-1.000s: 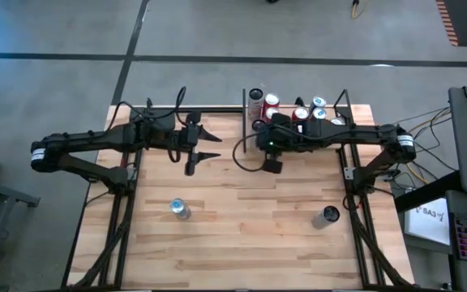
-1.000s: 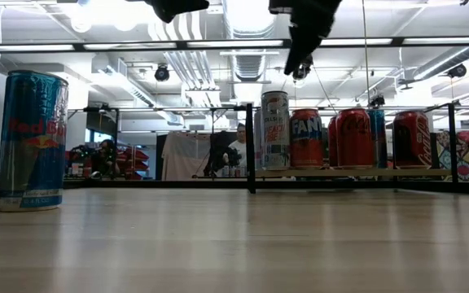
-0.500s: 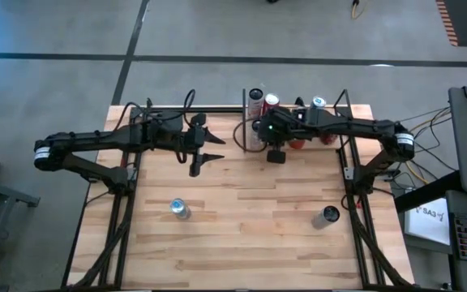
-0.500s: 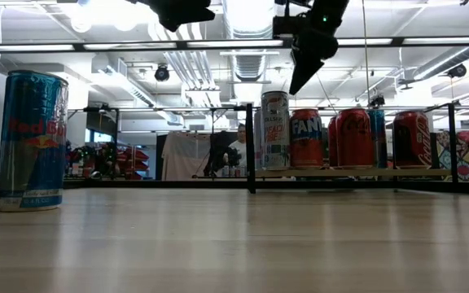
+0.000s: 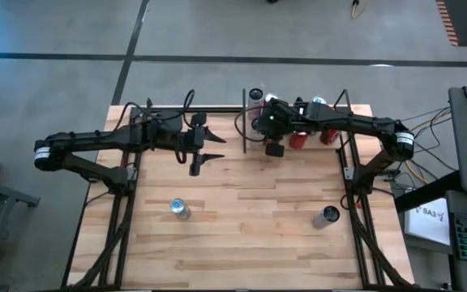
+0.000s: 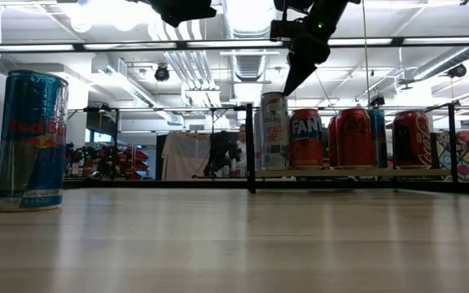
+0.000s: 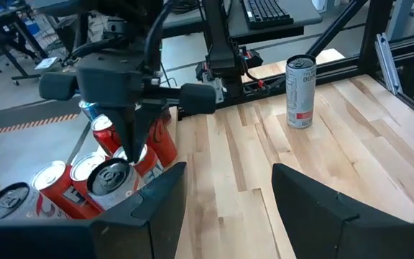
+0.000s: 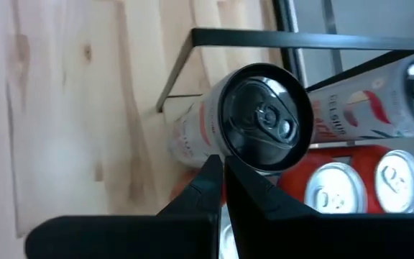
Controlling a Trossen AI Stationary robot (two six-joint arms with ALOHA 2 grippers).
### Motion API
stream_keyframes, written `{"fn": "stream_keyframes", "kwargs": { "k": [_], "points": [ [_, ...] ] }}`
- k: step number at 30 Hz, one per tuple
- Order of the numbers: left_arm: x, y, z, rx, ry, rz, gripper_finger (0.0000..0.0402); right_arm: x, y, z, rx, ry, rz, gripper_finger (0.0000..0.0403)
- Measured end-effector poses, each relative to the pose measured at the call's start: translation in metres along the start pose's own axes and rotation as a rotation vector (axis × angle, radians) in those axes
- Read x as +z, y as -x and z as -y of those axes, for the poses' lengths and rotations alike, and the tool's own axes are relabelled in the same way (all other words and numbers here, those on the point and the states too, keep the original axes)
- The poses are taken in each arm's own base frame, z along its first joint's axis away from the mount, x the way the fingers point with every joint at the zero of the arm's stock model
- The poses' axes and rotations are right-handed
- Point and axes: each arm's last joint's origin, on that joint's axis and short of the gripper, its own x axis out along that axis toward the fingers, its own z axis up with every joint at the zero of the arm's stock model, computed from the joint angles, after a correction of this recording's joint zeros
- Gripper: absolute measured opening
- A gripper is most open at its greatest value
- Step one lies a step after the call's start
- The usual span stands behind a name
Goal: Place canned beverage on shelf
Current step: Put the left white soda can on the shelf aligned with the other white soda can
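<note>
Light-wood and edged with black rods, the shelf (image 5: pixel 331 122) sits at the far right part of the table (image 5: pixel 242 219) and carries a cluster of cans. At its left end, beside a black corner post (image 6: pixel 250 146), stands a tall white can (image 6: pixel 274 130) with red lettering, upright on the board. The right gripper (image 6: pixel 293 77) hangs just above this can's top, its fingers pressed together and holding nothing; the can stands free beneath the tips. Next along the shelf from the white can are an orange Fanta can (image 6: pixel 306 137) and red cans (image 6: pixel 353 137).

Seen from the right wrist, the closed fingers (image 8: pixel 218 183) point down at the white can's dark lid (image 8: pixel 266 119), with red-can tops (image 8: pixel 334 188) beside it. That lid detail still shows from above, where the arm covers mainly the part of the shelf to the right of it.

The left gripper (image 5: pixel 209 148) hovers over the table well left of the shelf, its fingers apart and empty. Its wrist camera looks across at the right gripper (image 7: pixel 131 133) over the shelf's cans and also catches a silver can (image 7: pixel 300 92) standing alone on the table beyond.

Only the low camera shows a blue Red Bull can (image 6: pixel 31 140) large and close, upright on the table far from the shelf. From above, another dark-topped can (image 5: pixel 329 215) stands on the table on the near side of the shelf.
</note>
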Motion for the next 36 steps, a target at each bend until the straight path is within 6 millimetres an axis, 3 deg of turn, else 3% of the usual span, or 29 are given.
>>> {"fn": "stream_keyframes", "kwargs": {
  "k": [11, 15, 36],
  "points": [
    [0.001, 0.001, -0.006, 0.179, -0.036, -0.03, 0.019, -0.001, -0.001, 0.003, 0.01, 0.0, 0.005, 0.0009],
    [0.001, 0.001, -0.006, 0.181, -0.036, -0.03, 0.019, 0.001, -0.001, 0.001, 0.104, -0.001, 0.046, 0.0009],
    [0.001, 0.001, -0.007, 0.182, -0.036, -0.029, 0.019, 0.009, 0.0, 0.007, 0.078, 0.01, 0.129, 0.0009]
  ]
}}
